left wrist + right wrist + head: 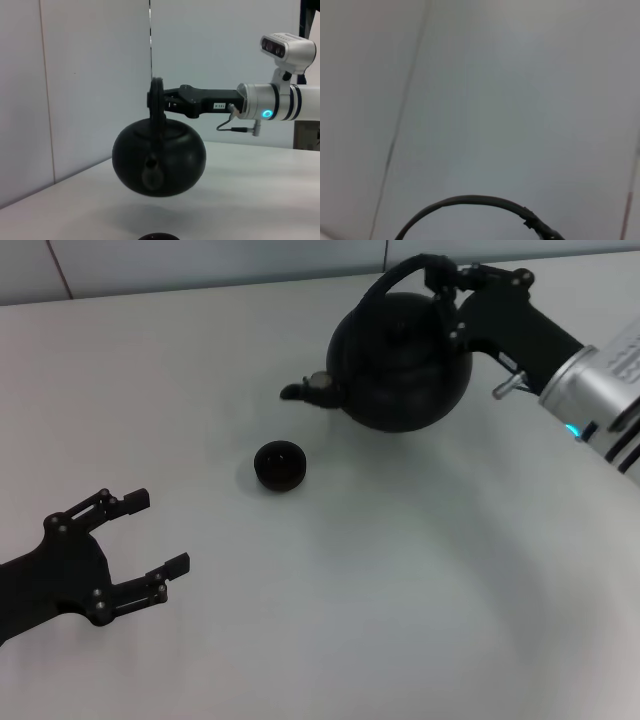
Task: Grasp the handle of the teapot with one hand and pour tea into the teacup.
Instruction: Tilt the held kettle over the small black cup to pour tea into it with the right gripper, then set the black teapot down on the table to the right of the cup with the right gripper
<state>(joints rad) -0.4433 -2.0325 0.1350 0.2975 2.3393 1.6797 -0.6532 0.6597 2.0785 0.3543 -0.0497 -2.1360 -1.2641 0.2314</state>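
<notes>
**benchrat:** The teapot [402,360] was off the table [400,590], hanging in the air by its handle [400,278]. The right gripper [447,282] was clamped on the rear side of that arch. The spout [305,390] pointed toward the teacup [279,466], which sat just beside and below it, not yet under it.

**kettle_kev:** And the left gripper [150,532]?

**benchrat:** Parked low near the table edge, well apart, fingers spread, holding nothing.

**kettle_kev:** Biggest risk?

**benchrat:** Probably overshoot. That cup was tiny next to the pot, so tipping before the spout lined up would've dumped tea on the table. Also a bail handle can pivot in a pinch, so the pot might've swung instead of tilting.
</notes>
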